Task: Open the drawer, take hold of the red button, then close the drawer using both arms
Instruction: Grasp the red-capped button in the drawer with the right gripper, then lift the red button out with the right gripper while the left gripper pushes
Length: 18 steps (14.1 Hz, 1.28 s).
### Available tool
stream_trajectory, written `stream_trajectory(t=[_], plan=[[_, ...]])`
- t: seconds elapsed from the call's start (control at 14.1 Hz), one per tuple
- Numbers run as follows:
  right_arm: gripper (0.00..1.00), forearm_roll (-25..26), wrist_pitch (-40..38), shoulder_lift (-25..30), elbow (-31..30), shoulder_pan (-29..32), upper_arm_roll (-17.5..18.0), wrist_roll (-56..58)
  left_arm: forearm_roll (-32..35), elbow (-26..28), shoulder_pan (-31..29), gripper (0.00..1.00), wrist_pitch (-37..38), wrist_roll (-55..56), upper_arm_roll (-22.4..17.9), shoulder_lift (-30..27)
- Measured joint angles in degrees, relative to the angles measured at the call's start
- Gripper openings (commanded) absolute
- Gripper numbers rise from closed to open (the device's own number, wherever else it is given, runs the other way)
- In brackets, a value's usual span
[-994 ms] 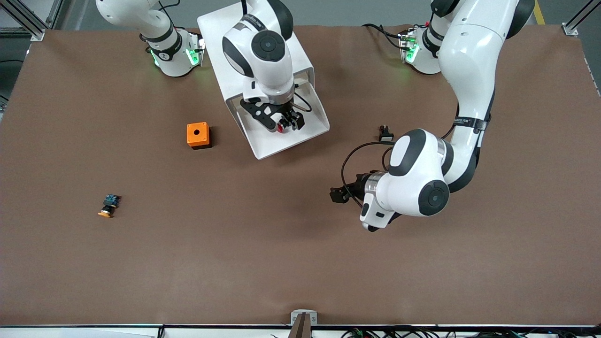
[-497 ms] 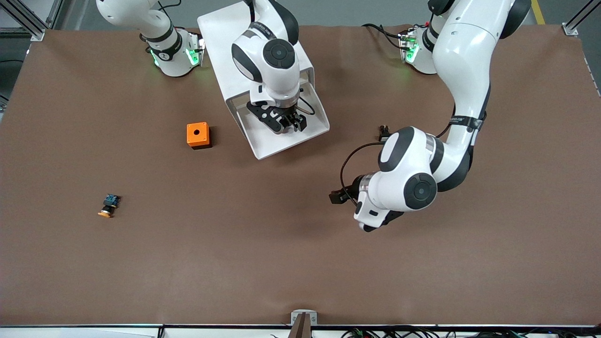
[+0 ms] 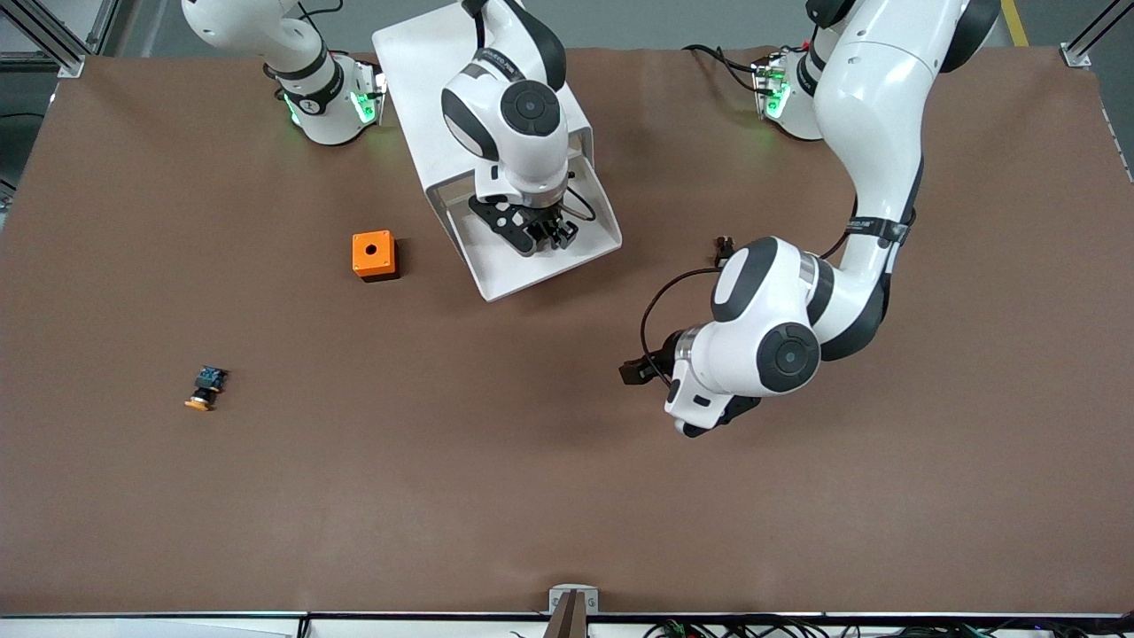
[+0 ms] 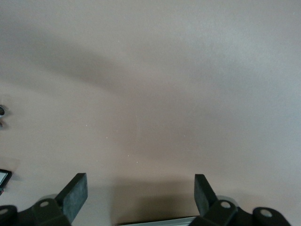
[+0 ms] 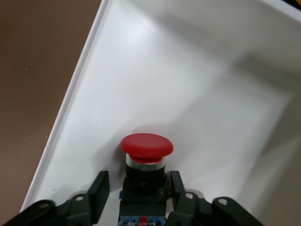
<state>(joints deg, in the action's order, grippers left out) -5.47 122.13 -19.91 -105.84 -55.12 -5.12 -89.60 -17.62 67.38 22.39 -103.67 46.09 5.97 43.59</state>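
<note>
Change: right gripper has sunk lower into the open drawer over the last second; the red cap no longer shows from the front. Judged: grasp under way, lift pending.

Drawer: white, pulled out. Contents: red button, lying between the right gripper's fingers, which flank its black body; contact uncertain.

Left gripper: spread, empty, waiting over bare table near the drawer.

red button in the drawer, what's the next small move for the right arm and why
Probably close the fingers. In the right wrist view the right gripper straddles the button, one finger on each side of its black body, with a gap visible on one side. The drawer is open; the left gripper waits open over bare table.
</note>
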Motion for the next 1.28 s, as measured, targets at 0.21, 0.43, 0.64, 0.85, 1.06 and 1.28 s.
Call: stream_trajectory(t=[0.21, 0.43, 0.64, 0.85, 1.06, 1.28], plan=[[0.03, -0.93, 0.03, -0.01, 0.38, -0.01, 0.00, -0.17, 0.00, 0.03, -0.15, 1.00, -1.01, 0.00, -0.04, -0.09], [0.00, -1.16, 0.02, 0.10, 1.77, 0.05, -0.23, -0.17, 0.01, 0.21, -0.05, 1.00, -1.65, 0.00, -0.04, -0.09], [0.00, -1.17, -3.08, 0.81, 4.85, 1.68, -0.87, 1.26, 2.42, 1.03, 0.33, 1.00, -3.58, 0.00, -0.03, -0.09], [0.00, -1.23, -8.53, 2.34, 8.57, 6.46, -1.19, 8.74, 3.19, 2.97, 0.88, 1.00, -5.72, 0.00, -0.02, -0.66], [0.00, -1.29, -12.27, 4.10, 9.28, 13.89, -1.55, 22.13, 3.32, 7.04, 1.77, 1.00, -8.39, 0.75, -0.02, -3.39], [0.00, -1.31, -14.70, 4.22, 9.01, 22.57, -1.86, 37.63, 9.08, 9.53, 4.33, 1.00, -10.16, 9.20, 0.11, -5.21]])
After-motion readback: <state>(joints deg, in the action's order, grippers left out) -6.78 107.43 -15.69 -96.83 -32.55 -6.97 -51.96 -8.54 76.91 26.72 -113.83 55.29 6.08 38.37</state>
